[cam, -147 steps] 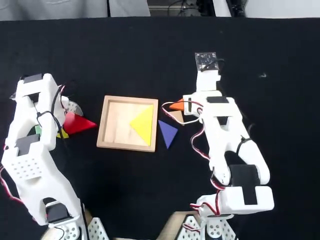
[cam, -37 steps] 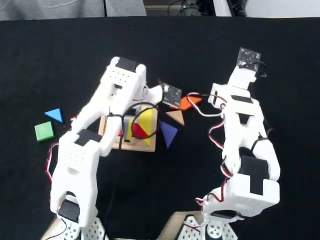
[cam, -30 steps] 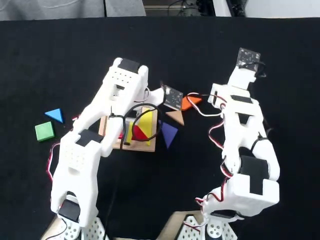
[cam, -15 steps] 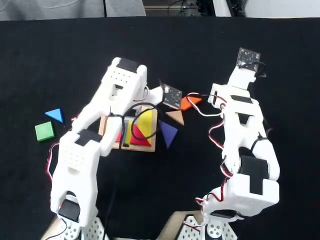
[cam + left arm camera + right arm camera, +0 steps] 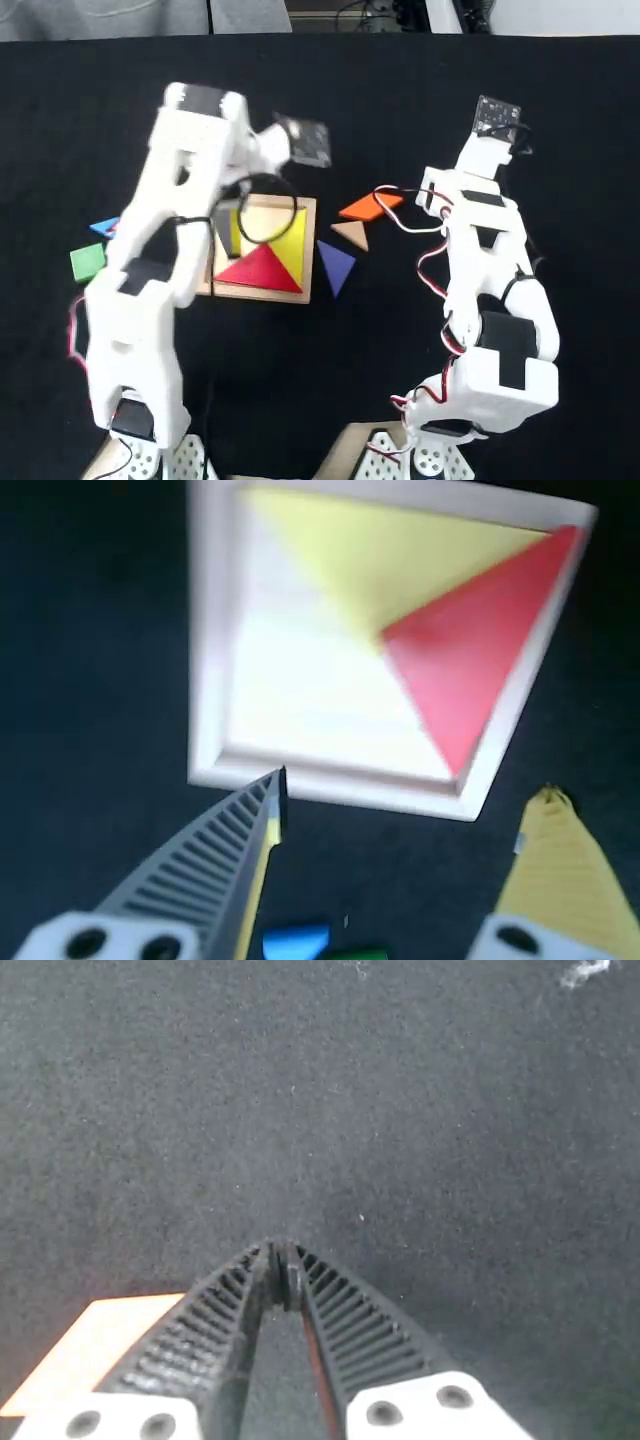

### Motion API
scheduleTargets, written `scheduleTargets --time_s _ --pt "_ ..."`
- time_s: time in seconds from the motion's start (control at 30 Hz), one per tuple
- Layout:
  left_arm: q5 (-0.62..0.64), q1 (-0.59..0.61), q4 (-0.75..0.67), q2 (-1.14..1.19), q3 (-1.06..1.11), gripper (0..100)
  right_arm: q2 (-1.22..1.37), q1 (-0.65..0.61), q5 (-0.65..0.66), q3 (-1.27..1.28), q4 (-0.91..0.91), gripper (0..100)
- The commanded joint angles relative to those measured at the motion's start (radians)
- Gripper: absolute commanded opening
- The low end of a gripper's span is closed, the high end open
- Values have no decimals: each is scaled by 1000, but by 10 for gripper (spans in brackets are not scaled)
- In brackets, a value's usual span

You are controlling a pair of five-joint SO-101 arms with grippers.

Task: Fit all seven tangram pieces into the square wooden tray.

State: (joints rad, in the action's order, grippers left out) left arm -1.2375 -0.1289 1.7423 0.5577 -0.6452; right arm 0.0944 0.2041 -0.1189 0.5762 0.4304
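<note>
The square wooden tray (image 5: 256, 293) holds a large yellow triangle (image 5: 284, 238) and a large red triangle (image 5: 260, 271), lying flat side by side. In the left wrist view the tray (image 5: 205, 680) lies below my left gripper (image 5: 400, 805), which hangs open and empty above the tray's edge, with the yellow triangle (image 5: 400, 560) and red triangle (image 5: 470, 670) beyond. An orange parallelogram (image 5: 370, 207), a tan triangle (image 5: 351, 235) and a purple triangle (image 5: 335, 265) lie right of the tray. My right gripper (image 5: 281, 1262) is shut over bare cloth, the orange piece (image 5: 90, 1355) beside it.
A small blue triangle (image 5: 103, 227) and a green square (image 5: 88, 261) lie left of the tray, partly behind the left arm. The right arm stands upright right of the loose pieces. Black cloth covers the table.
The left arm has let go of the red triangle, which now lies flat in the tray beside the yellow one, and has lifted. The right arm has moved to the right.
</note>
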Motion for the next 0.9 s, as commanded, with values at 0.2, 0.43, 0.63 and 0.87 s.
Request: scheduleTargets --time_s 0.2,0.43,0.63,0.87 --pt "376 51 15 -443 193 360 -7 -40 66 -56 26 11" --pt "868 165 -157 -578 441 360 -53 -130 166 -42 120 11" --pt "1125 300 -640 -588 949 360 -285 -235 167 117 161 11" --pt "1231 366 -859 -585 1158 360 -542 -502 262 271 285 11"
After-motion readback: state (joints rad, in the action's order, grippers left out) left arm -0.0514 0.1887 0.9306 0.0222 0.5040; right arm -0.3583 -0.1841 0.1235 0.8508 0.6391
